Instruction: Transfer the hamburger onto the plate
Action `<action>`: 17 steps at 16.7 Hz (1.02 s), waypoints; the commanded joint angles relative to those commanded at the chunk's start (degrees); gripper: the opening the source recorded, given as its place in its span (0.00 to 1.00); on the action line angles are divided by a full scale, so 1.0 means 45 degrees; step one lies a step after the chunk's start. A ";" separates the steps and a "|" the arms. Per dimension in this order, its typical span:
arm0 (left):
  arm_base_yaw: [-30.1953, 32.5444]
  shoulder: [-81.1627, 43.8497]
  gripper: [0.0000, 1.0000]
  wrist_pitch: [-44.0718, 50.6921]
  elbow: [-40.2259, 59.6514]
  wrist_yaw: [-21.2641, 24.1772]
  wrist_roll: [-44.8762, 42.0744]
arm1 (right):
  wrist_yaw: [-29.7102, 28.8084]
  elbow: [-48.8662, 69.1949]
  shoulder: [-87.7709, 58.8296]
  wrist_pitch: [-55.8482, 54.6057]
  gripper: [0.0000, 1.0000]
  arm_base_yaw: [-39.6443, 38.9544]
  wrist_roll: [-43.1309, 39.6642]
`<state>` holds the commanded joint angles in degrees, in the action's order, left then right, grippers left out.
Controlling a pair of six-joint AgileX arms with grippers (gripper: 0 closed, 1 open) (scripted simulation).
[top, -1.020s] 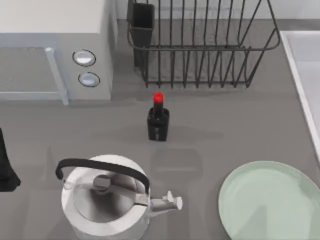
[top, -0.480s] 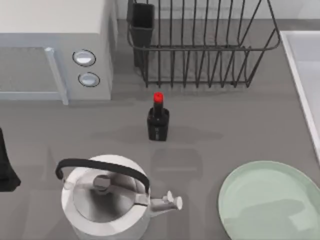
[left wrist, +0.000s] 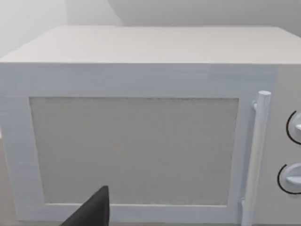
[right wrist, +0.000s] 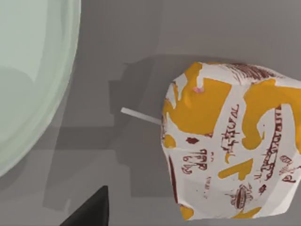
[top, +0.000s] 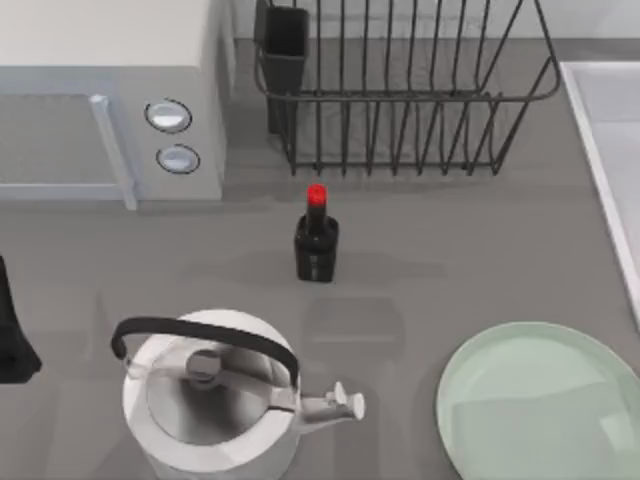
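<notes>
The right gripper (right wrist: 89,209), its opening impossible to judge, is hovering over the table (right wrist: 141,37) with the hamburger (right wrist: 230,146) lying beside the plate (right wrist: 28,70), apart from its rim, while the left arm (top: 12,335) is sitting parked at the table's left edge.

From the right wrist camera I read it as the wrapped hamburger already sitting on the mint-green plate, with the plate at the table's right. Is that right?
Not quite. In the right wrist view the hamburger lies on the grey table beside the plate, apart from its rim, not on it. The plate is indeed at the table's right in the top view.
</notes>
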<state>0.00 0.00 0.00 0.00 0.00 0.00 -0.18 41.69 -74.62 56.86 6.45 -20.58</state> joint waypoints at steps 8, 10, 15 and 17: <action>0.0000 0.0000 1.00 0.0000 0.0000 0.0000 0.0000 | 0.0004 -0.1113 -0.1069 -0.2222 1.00 -0.0032 0.0053; 0.0000 0.0000 1.00 0.0000 0.0000 0.0000 0.0000 | 0.0005 -0.1755 -0.1729 -0.3675 1.00 -0.0033 0.0059; 0.0000 0.0000 1.00 0.0000 0.0000 0.0000 0.0000 | 0.0007 -0.2620 -0.2639 -0.5259 1.00 -0.0030 0.0071; 0.0000 0.0000 1.00 0.0000 0.0000 0.0000 0.0000 | 0.0007 -0.2620 -0.2639 -0.5259 1.00 -0.0030 0.0071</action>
<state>0.00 0.00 0.00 0.00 0.00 0.00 -0.15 29.90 -86.50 33.19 6.31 -20.26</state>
